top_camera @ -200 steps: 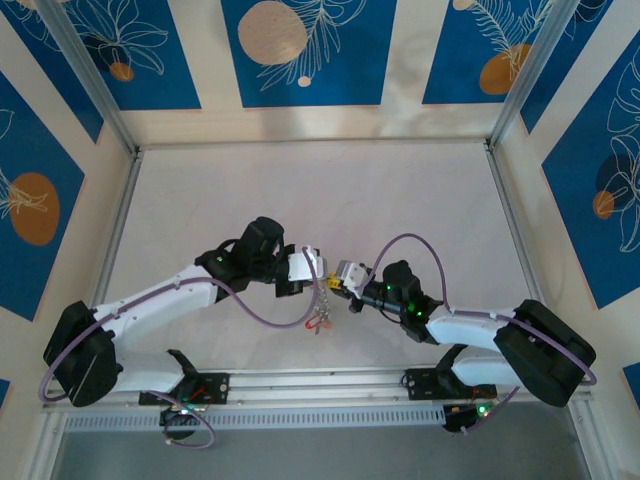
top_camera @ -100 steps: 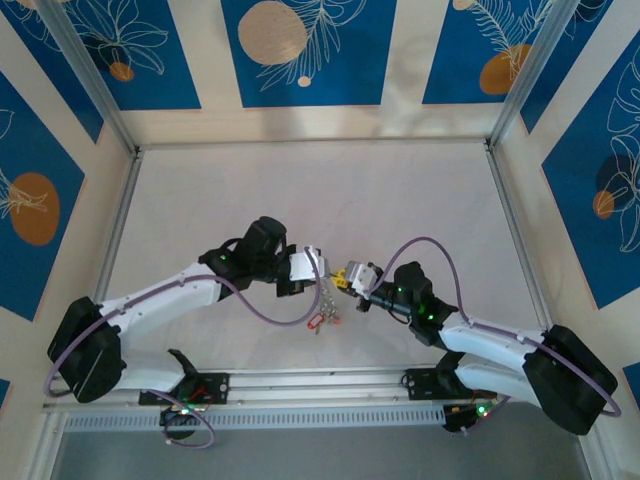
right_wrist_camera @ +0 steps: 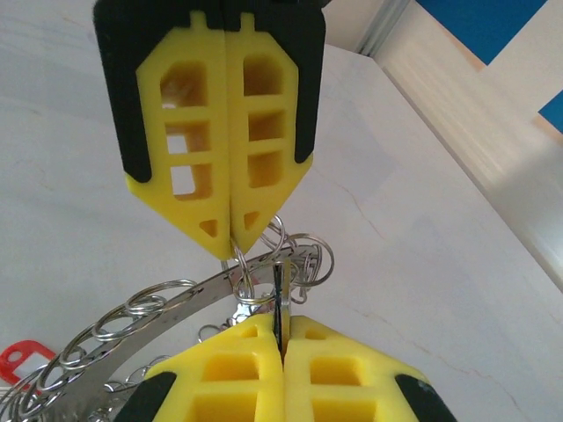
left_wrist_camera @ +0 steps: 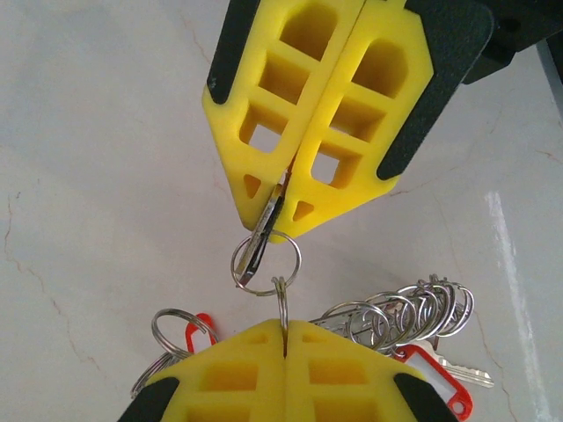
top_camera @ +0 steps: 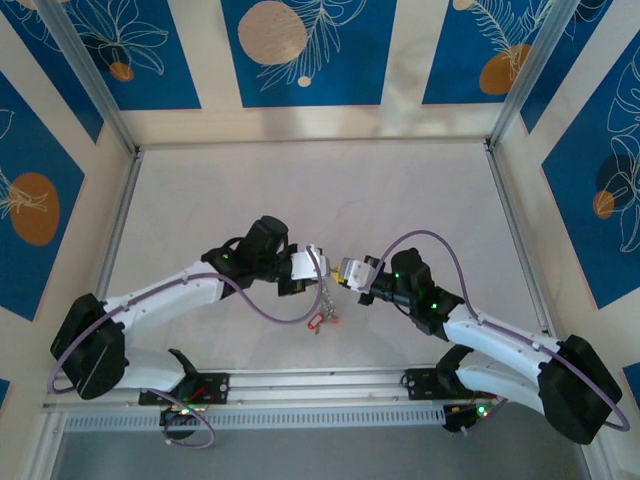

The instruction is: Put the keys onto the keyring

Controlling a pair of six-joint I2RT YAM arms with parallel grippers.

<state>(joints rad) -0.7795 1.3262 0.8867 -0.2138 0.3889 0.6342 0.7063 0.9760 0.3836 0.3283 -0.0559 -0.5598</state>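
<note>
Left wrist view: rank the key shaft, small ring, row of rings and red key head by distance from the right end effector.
1. key shaft, pinched in the right end effector tips, top centre.
2. small ring, just below those tips.
3. row of rings, lower right.
4. red key head, bottom right.

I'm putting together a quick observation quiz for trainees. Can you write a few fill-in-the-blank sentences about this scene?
1. The fingers of the left gripper and the right gripper are coloured ____.
2. The silver key is pinched by the ____ gripper.
3. The plastic key heads hanging by the keyring are coloured ____.

Missing words: yellow; right; red.
</note>
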